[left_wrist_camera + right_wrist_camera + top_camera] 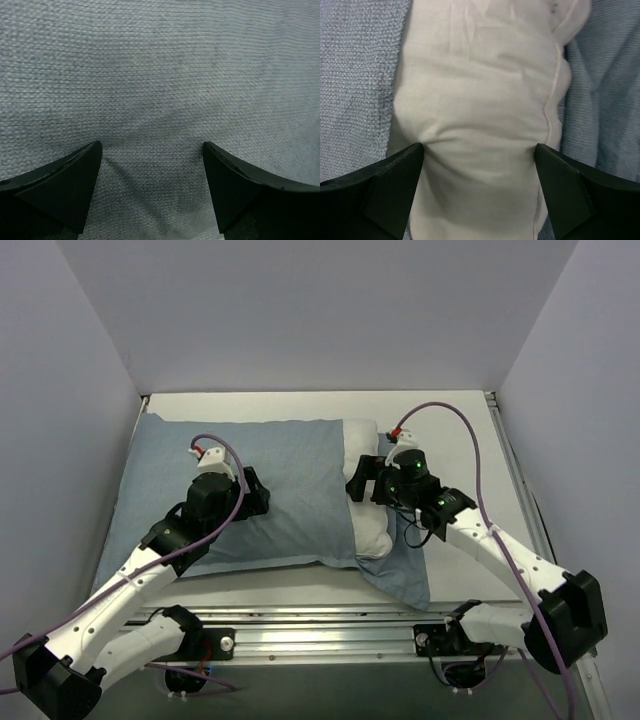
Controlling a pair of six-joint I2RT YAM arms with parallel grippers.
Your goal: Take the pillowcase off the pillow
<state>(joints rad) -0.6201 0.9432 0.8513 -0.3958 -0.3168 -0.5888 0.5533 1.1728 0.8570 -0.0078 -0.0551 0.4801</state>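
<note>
The pillowcase, plain light blue-grey face up, covers most of the pillow. The white pillow sticks out of its right end. My left gripper is open and pressed down onto the pillowcase near its middle; its wrist view shows only the fabric between the two fingertips. My right gripper is open, its fingertips pushed into the exposed pillow end, with pillowcase fabric on both sides.
A loose flap of the pillowcase lies on the white table at the front right. Grey walls close in on both sides and behind. A metal rail runs along the near edge.
</note>
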